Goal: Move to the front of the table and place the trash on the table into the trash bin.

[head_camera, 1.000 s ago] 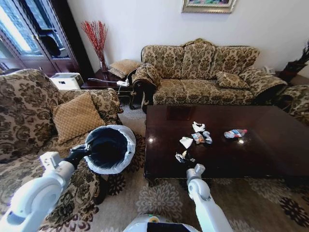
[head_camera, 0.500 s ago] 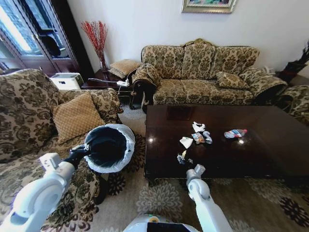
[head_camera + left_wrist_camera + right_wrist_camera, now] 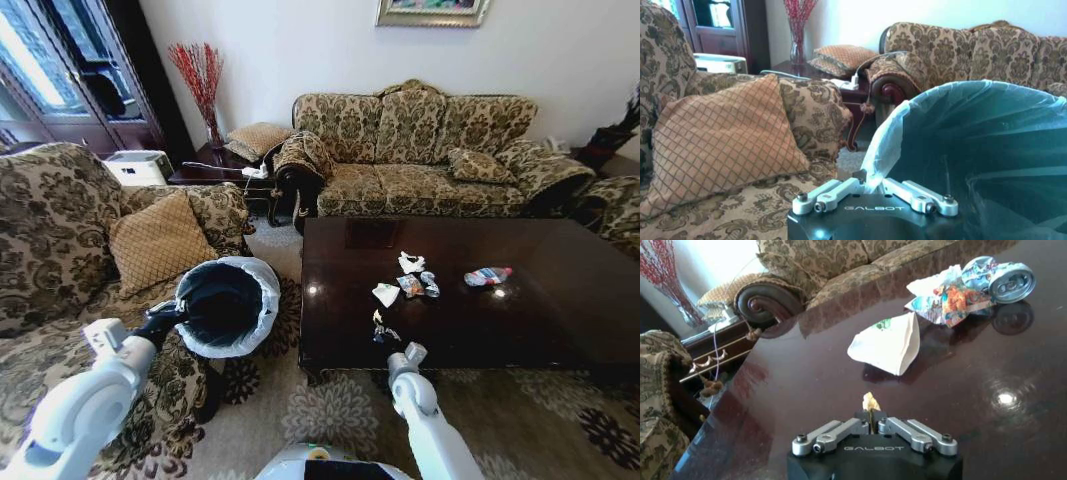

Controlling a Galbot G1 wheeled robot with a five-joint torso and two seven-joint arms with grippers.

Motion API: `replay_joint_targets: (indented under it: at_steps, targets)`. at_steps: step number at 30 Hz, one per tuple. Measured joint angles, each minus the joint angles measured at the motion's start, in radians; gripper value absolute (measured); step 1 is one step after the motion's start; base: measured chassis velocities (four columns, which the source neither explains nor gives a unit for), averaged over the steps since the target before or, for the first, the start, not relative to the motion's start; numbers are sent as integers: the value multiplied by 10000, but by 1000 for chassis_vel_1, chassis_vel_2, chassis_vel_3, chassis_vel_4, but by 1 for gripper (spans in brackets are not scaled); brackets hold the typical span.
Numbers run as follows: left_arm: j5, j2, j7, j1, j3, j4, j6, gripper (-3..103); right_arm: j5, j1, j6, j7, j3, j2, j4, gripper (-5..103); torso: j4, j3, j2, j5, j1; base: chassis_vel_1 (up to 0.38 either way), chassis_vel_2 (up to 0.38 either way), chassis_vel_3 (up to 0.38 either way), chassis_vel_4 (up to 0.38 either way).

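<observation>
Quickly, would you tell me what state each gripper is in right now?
Left gripper: shut on the trash bin, pinching its bag-lined rim.
Right gripper: shut on a small scrap of trash, above the table.

1. The word "GALBOT" is being shown in pale capitals on the dark housing of the left gripper [image 3: 870, 186], just beneath its two metal finger links, in the left wrist view.
2. The same word "GALBOT" is being shown on the dark housing of the right gripper [image 3: 870, 422], in the right wrist view.
3. Coloured printing is being displayed on the crinkled wrapper [image 3: 948, 299] and the crushed can [image 3: 1000, 279] on the table [image 3: 807, 390]; no word of it is being made out.
</observation>
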Motion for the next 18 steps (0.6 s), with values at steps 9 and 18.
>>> replay_joint_targets:
  at_steps: [9, 18]
  targets:
    - [-380, 596, -272, 268, -273, -5, 18, 0, 295, -210, 182, 0, 172, -231, 1337, 0, -1, 0, 0, 0, 0, 0, 0, 0, 0]
    - [-3572, 3570, -1730, 1164, -719, -142, 892, 0, -73, 450, 1964, 0, -1256, -1220, 4332, 0, 3, -1, 1, 0, 0, 0, 0, 0, 0]
